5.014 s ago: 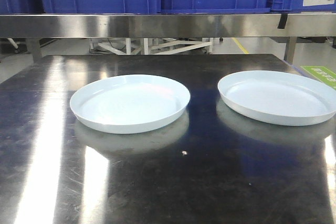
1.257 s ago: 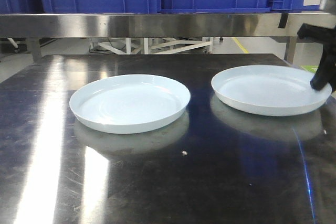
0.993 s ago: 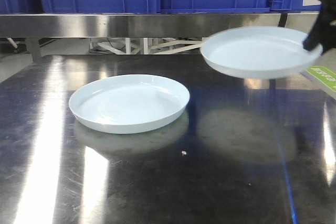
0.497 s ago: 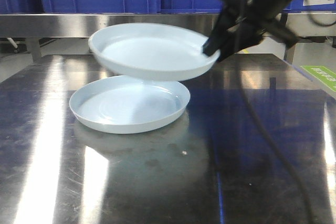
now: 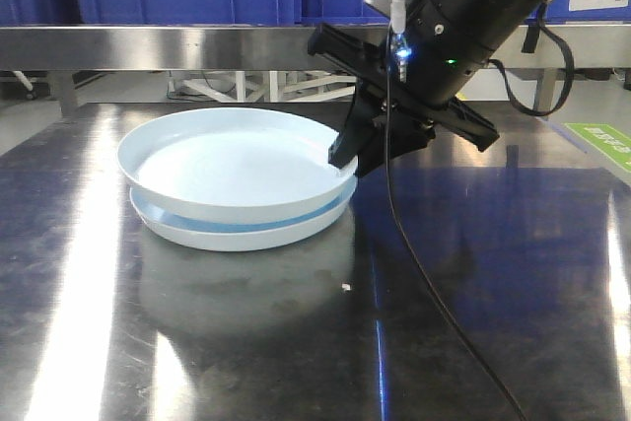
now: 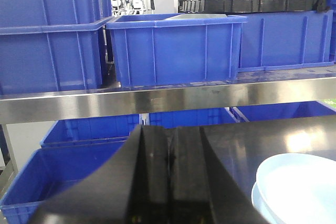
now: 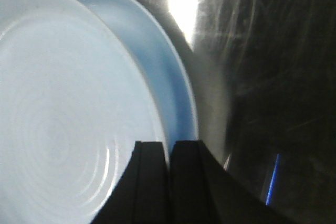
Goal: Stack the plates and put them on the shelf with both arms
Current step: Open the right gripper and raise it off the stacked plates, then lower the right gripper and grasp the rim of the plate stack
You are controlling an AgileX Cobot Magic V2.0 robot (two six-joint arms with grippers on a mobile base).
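Stacked plates [image 5: 237, 170] occupy the tabletop [image 5: 513, 273] left of centre. The right gripper [image 5: 347, 157], clamped on the upper rim, blocks their 3 o'clock side with its arm, and a cable [image 5: 387, 189] trails toward 5 o'clock. The shelf rail [image 5: 197, 46] caps 12 o'clock. Bare steel lies open at 6 and 9 o'clock.

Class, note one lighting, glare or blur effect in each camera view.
Front view: white glare streaks the dark shiny steel tabletop, which mirrors the two pale bluish-white round plates. Right wrist view: soft, with blown-out glare on the steel beyond the plates. Left wrist view: the blue plastic crates are sharp; the left gripper is a dark silhouette.
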